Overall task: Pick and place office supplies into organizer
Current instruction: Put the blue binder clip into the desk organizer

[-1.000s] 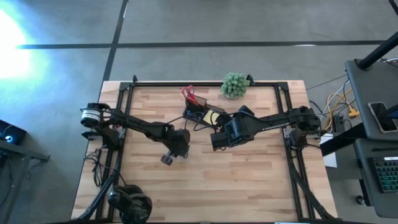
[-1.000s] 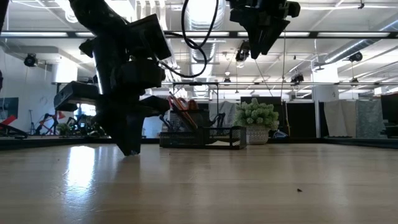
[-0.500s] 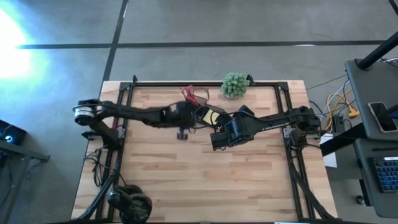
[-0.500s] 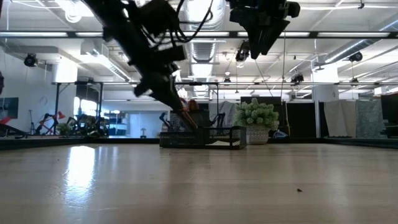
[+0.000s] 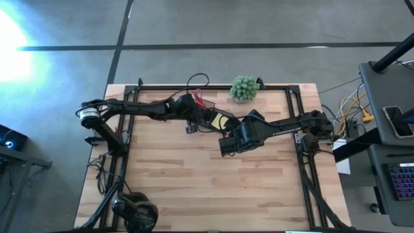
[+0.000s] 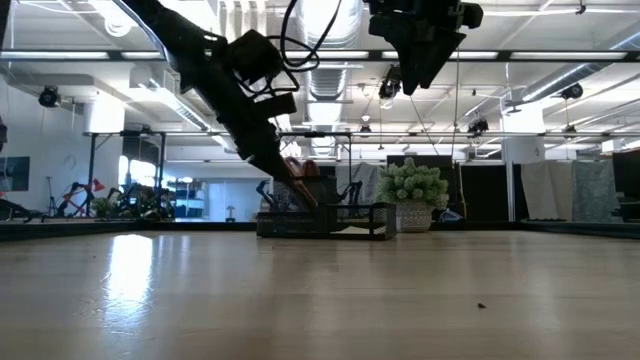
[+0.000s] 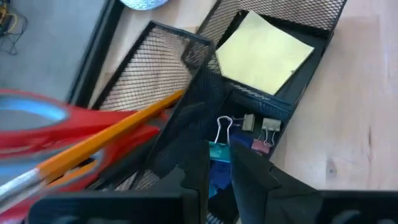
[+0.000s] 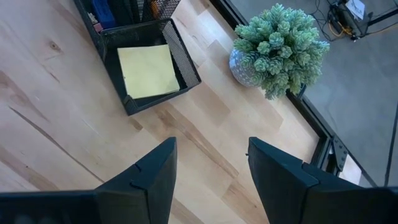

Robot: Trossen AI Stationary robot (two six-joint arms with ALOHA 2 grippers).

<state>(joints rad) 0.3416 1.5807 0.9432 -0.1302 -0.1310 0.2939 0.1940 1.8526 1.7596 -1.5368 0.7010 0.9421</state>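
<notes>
The black mesh organizer (image 5: 208, 118) stands near the table's far edge, beside the green plant. In the left wrist view its tall cup holds the red-handled scissors (image 7: 37, 127) and an orange pencil (image 7: 115, 132). A flat tray holds the yellow sticky pad (image 7: 264, 53), and a small middle compartment holds binder clips (image 7: 264, 134). My left gripper (image 5: 191, 128) (image 7: 219, 163) slants down over that compartment, shut on a small blue clip. My right gripper (image 5: 224, 147) (image 8: 211, 158) hovers open, high over the table just near of the organizer (image 8: 140, 93). My left gripper pinches a small blue-teal clip (image 7: 219, 153) between its two fingertips. The fingers slant down from the table's left side (image 6: 285, 175). The clip is lifted clear, just above the small compartment's other clips, and the fingers hide most of it.
The green ball-shaped plant (image 5: 244, 88) (image 8: 278, 38) stands right of the organizer at the far edge. Black headphones (image 5: 136, 211) lie at the near left corner. A black frame rail (image 5: 213, 86) runs along the far edge. Bare wood (image 5: 213, 188) spreads across the near half.
My left gripper has risen off the table's middle-left and swung toward the far edge and right. It now slants down over the organizer's small compartment. The right arm has kept still.
</notes>
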